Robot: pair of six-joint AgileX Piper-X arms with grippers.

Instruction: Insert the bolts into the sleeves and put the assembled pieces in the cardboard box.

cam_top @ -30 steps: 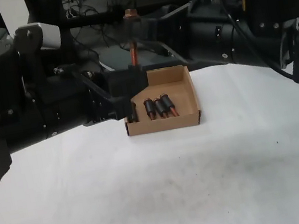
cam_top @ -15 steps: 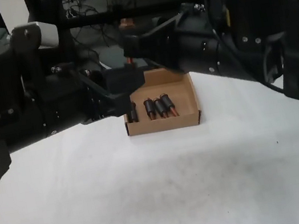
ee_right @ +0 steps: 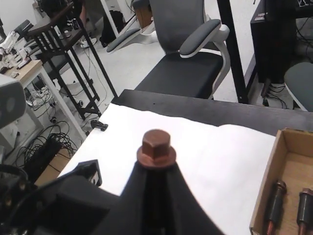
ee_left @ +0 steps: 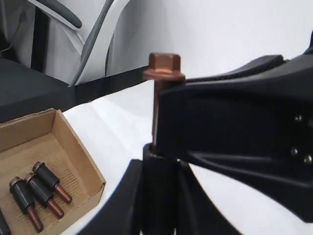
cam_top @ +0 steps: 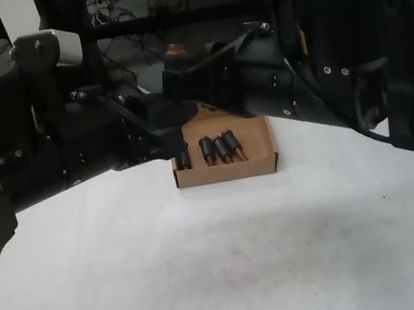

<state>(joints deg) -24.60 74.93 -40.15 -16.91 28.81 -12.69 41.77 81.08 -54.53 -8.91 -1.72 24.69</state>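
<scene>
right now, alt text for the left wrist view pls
A copper bolt with a hex head stands upright, its shank entering a black sleeve gripped in the left jaws, while the right jaws clamp the shank. Beside them, an open cardboard box holds assembled pieces.

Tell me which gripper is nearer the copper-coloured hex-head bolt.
Right. The right gripper clamps the copper-coloured hex-head bolt just under its head; the left gripper holds the black cylindrical sleeve at its lower end.
</scene>
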